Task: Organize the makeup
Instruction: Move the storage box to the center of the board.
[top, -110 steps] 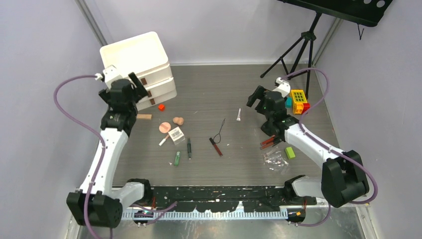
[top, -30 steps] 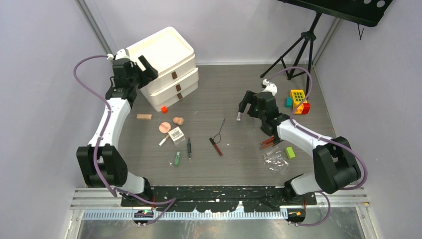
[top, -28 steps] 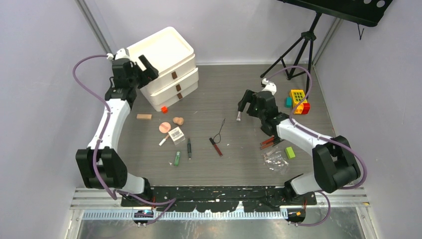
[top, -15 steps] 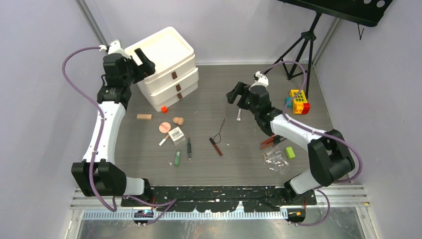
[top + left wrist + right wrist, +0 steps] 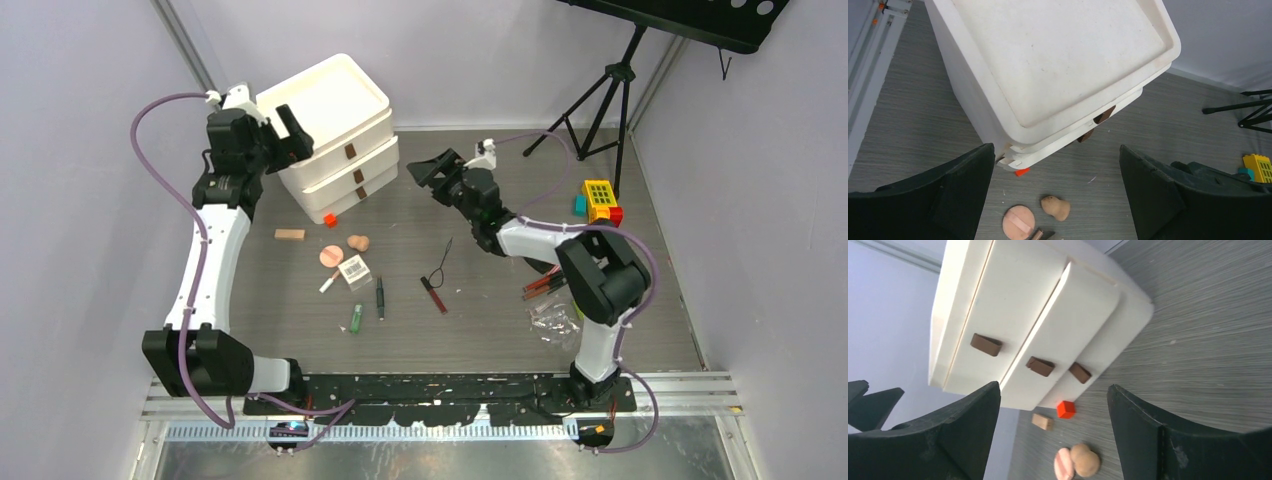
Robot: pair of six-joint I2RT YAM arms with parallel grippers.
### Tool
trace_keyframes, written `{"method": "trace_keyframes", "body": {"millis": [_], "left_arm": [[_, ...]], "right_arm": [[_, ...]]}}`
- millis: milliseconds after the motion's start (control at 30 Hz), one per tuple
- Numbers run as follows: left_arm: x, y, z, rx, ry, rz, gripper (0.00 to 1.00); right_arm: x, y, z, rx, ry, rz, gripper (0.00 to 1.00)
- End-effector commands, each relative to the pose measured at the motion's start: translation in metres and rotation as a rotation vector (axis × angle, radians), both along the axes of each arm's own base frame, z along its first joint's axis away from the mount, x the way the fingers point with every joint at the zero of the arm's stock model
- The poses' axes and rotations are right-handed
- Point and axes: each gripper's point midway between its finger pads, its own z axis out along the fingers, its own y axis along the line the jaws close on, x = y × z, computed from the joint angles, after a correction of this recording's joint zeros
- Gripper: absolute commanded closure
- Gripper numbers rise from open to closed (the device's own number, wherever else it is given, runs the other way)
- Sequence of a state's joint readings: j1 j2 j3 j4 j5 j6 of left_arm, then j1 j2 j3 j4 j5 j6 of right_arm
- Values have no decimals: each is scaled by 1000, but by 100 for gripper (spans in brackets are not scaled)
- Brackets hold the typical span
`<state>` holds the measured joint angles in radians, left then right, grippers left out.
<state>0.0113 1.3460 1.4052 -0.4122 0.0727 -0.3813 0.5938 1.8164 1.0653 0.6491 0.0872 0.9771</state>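
Observation:
The makeup lies loose on the grey table (image 5: 480,330): a pink puff (image 5: 331,256), a peach sponge (image 5: 357,242), a clear barcoded box (image 5: 354,270), a black pencil (image 5: 380,297), a green tube (image 5: 356,318) and a red pencil (image 5: 434,295). More pencils (image 5: 545,285) lie by the right arm. My left gripper (image 5: 283,133) hangs open above the left corner of the white drawer unit (image 5: 335,125), holding nothing. In the left wrist view the left gripper (image 5: 1056,150) has the puff (image 5: 1018,222) and sponge (image 5: 1056,208) below it. My right gripper (image 5: 432,170) is open and faces the drawer fronts (image 5: 1038,325).
A red cube (image 5: 329,220) and a wooden block (image 5: 290,234) sit in front of the drawer unit. A black wire loop (image 5: 440,265) lies mid-table. Toy blocks (image 5: 598,200) and a tripod (image 5: 600,90) stand at the back right. A crumpled plastic wrapper (image 5: 553,318) lies near the right arm.
My right arm has swung left across the table toward the drawer fronts, its jaws narrowing a little. My left gripper has stayed open and shifted slightly up and toward the back at the unit's corner.

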Motion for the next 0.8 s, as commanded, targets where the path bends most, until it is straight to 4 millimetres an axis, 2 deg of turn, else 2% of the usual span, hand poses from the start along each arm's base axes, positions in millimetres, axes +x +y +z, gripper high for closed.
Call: {"method": "trace_keyframes", "body": {"millis": [0, 100, 233, 400, 467, 600, 767], "left_arm": [[-4, -3, 25, 44, -40, -45, 3], [-6, 0, 23, 75, -15, -44, 2], [-7, 0, 20, 83, -2, -49, 2], [-6, -4, 19, 74, 5, -69, 1], [-6, -4, 18, 77, 9, -71, 2], [-4, -3, 18, 80, 11, -70, 1], [-1, -9, 13, 62, 16, -94, 1]], "right_arm": [[2, 40, 56, 203, -130, 51, 20], [-3, 41, 58, 176, -129, 70, 21], [-16, 21, 60, -34, -125, 60, 19], [-29, -22, 54, -299, -97, 39, 17], [-31, -41, 53, -345, -80, 29, 16], [-33, -61, 44, -379, -38, 65, 16], [-37, -52, 40, -237, -53, 95, 16]]}}
